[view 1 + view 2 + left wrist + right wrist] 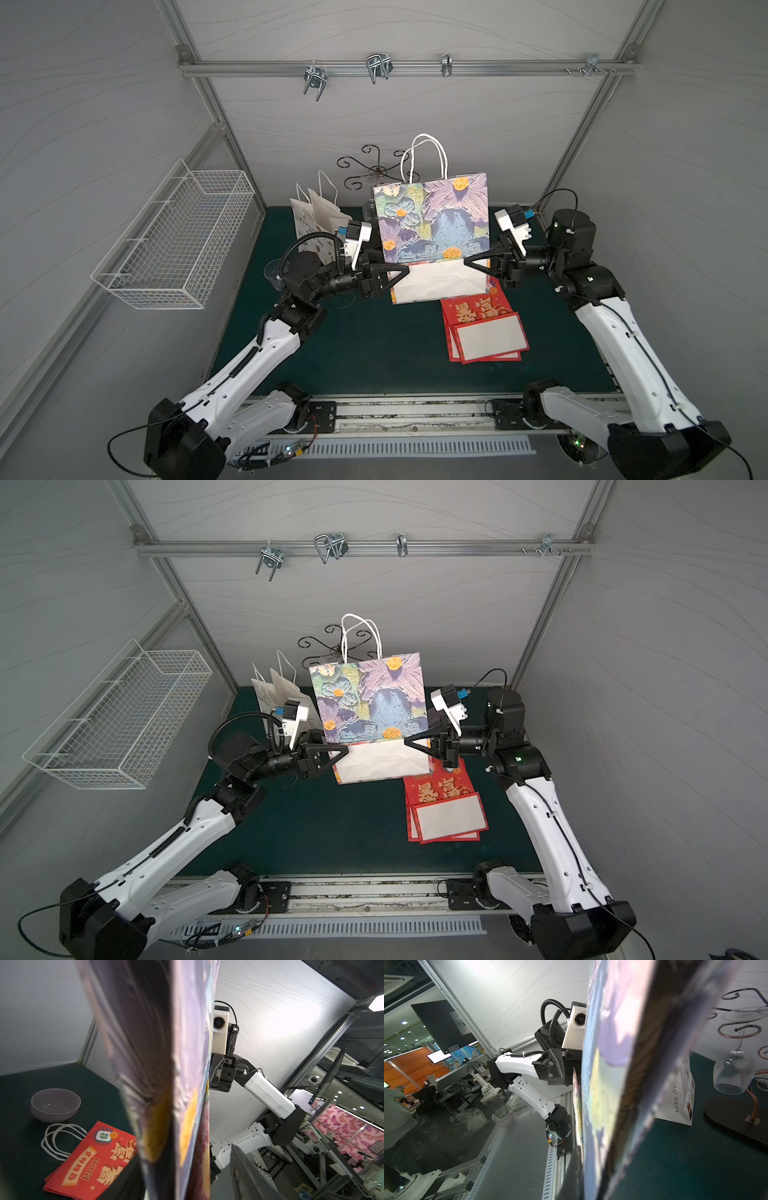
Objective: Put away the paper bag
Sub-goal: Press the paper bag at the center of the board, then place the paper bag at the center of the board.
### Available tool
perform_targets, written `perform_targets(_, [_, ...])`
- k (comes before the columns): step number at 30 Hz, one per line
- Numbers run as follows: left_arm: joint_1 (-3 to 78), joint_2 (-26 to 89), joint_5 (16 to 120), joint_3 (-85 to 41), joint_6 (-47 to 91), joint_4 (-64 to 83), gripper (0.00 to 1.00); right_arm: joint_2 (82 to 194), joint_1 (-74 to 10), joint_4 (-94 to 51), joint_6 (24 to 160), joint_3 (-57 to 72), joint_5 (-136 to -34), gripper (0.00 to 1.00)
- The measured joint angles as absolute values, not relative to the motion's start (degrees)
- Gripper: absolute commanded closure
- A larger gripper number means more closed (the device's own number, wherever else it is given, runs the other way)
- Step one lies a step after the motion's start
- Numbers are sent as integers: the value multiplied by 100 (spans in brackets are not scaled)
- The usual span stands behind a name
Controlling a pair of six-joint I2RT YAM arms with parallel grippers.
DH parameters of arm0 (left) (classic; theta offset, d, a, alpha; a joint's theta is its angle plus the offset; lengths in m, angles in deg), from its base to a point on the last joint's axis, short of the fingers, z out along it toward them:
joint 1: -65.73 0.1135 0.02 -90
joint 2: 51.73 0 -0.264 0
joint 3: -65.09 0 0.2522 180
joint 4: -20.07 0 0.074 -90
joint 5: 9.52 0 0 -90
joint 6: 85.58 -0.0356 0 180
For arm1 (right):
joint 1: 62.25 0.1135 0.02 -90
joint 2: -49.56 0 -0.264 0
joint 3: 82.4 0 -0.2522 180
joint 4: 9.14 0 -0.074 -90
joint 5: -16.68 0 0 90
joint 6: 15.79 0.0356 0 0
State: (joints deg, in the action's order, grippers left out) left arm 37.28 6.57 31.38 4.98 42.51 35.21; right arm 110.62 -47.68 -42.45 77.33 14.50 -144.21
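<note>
- Purple, blue and yellow painted flowers cover the paper bag [432, 220] [370, 704], which is upright between the two arms over the far half of the table [353, 345].
- Its white cord handles [428, 158] point up, and its white folded bottom faces the camera in both top views.
- The bottom does not touch the table.
- The right gripper [468, 263] [408, 742] meets the bag's lower right edge with its jaws closed on the paper.
- The right wrist view is partly filled by the blurred side of the bag [623, 1064].
- The left gripper [401, 274] [343, 751] sits at the lower left edge.
- In the left wrist view the bag's edge [166, 1064] runs between the fingers [249, 1172], which stand apart with a gap on one side, so these jaws are parted and not pinching.
- Red bags [482, 328] lie flat on the table near the right arm, their far end under the paper bag's lower right corner.
- A white bag [316, 216] stands behind the left gripper.
- A curly metal rack [374, 168] stands at the back, behind the paper bag, with a wine glass [735, 1072] hanging upside down from it.
- A grey bowl [55, 1105] sits on the table beyond the red bags.
- A white wire basket [178, 241] hangs on the left wall, and metal hooks [378, 66] hang from the rail high on the back wall.
</note>
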Motion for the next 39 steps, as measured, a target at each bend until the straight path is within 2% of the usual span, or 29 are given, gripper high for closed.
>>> perform_targets(2, [3728,657,3070,485,4209,3513,75,11062,-4762,-4263,7730,1457,-14367,100])
perform_targets(4, [3728,657,3042,472,4164,3478,95,11062,-4759,-4280,7730,1459,-14314,100])
perform_targets(5, [3732,657,3031,461,4122,3449,100,11062,-4759,-4289,7730,1459,-14286,100])
perform_targets(6, [3732,657,3018,454,4074,3421,100,11062,-4757,-4304,7730,1459,-14259,100])
perform_targets(7, [3734,657,3029,445,3995,3373,100,11062,-4757,-4322,7726,1459,-14233,94])
perform_targets(9, [3732,657,3062,415,3908,3250,100,11058,-4757,-4431,7715,1459,-14122,56])
perform_targets(10, [3734,657,3086,397,3860,3180,100,11051,-4757,-4516,7698,1459,-14028,41])
perform_targets(12, [3730,659,3197,332,3770,2970,100,11018,-4757,-4689,7628,1459,-13761,25])
perform_targets(15, [3619,701,3545,257,3678,2702,100,10817,-4829,-4979,7582,1470,-13119,13])
perform_targets(18, [3299,915,3949,214,3611,2536,100,10450,-5030,-5366,7525,1470,-12207,8])
perform_targets(22, [2618,1396,4533,205,3615,2398,100,9901,-5135,-6044,7313,1363,-10793,8])
perform_targets(28, [1638,2436,5313,126,3989,2732,100,9130,-5135,-6612,7127,1286,-9464,8])
perform_targets(35, [913,4010,6126,-457,4985,3541,100,8911,-5135,-6658,7016,1254,-8988,8])
perform_targets(39, [690,4430,6611,-457,5565,3738,100,8931,-5135,-6612,7038,1380,-8924,8])
